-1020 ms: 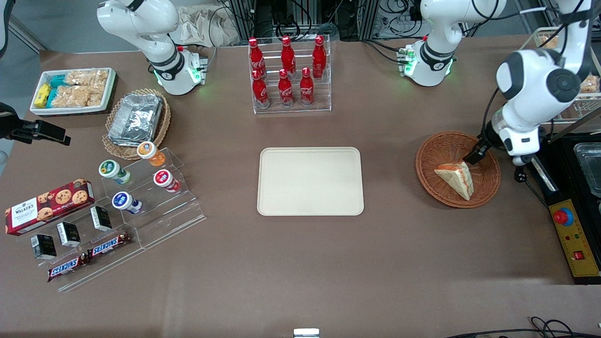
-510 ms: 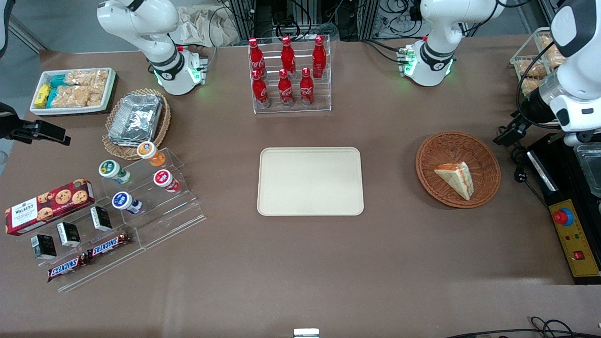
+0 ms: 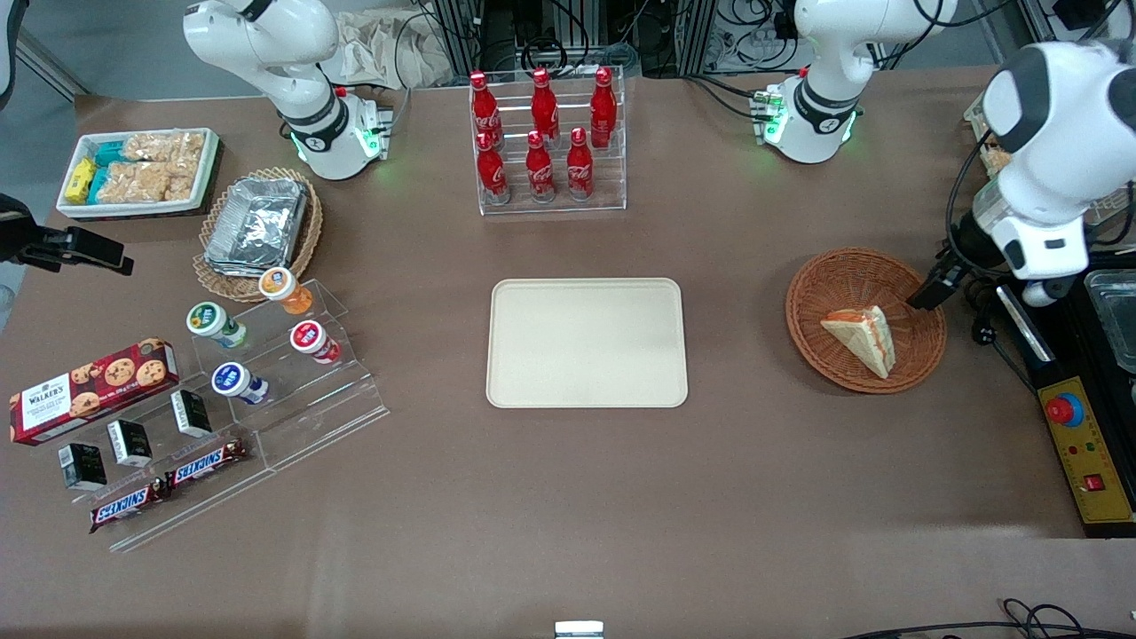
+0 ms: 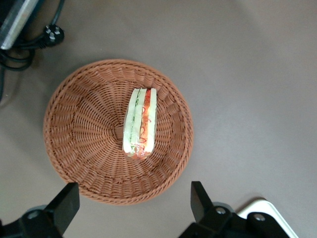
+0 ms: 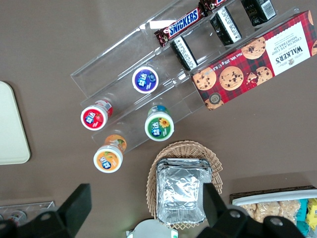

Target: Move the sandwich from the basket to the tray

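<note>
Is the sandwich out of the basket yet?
No. The sandwich lies inside the basket, untouched; the open gripper hovers above its rim.

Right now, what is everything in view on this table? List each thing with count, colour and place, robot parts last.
sandwich: one, white bread with orange and green filling, in the basket
basket: one, reddish-brown wicker, toward the working arm's end of the table
tray: one, cream, mid-table, nothing on it
cola bottles: six, red, in a clear rack farther from the front camera than the tray
foil trays: stacked, silver, in a tan basket toward the parked arm's end
yogurt cups: four, on a clear stepped stand
cookie box: one, red
Snickers bars: two, brown
tool: left arm's, open, above the basket's rim
</note>
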Motion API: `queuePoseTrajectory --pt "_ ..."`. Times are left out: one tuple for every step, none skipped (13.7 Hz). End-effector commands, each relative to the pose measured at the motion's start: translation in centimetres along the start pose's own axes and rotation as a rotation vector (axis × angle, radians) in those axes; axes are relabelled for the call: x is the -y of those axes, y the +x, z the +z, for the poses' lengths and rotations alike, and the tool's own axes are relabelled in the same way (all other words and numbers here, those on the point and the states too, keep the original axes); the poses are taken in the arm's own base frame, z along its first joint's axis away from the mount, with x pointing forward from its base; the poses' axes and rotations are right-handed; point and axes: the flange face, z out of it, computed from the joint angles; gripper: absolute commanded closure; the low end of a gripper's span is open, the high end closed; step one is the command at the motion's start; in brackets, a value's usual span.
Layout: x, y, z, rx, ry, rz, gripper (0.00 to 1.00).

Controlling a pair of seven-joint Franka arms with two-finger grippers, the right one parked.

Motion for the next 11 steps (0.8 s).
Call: queuePoseTrajectory --pt "-0.6 0.0 3.1 0.012 0.011 -0.02 0.0" --pt "-0.7 0.2 4.7 0.015 0.017 -0.021 0.0" --pt "-0.9 0.3 6.0 0.014 0.015 -0.024 0.0" --pt "-1.0 0.3 7.3 0.011 0.013 -0.038 0.0" --pt "-1.3 -0.1 8.7 0.011 0.015 -0.044 0.0" --pt "-1.5 -0.6 9.9 0.013 0.02 -0.038 0.0" --pt "-1.2 -0.8 10.9 0.011 0.017 -0.039 0.0" --pt "-0.7 -1.2 11.7 0.004 0.009 -0.039 0.0" --pt "-0.2 -1.2 12.6 -0.001 0.003 -0.044 0.0" --pt "0.0 -1.3 13.4 -0.004 0.0 -0.045 0.0" --pt "0.0 -1.3 14.0 -0.006 -0.001 -0.046 0.0"
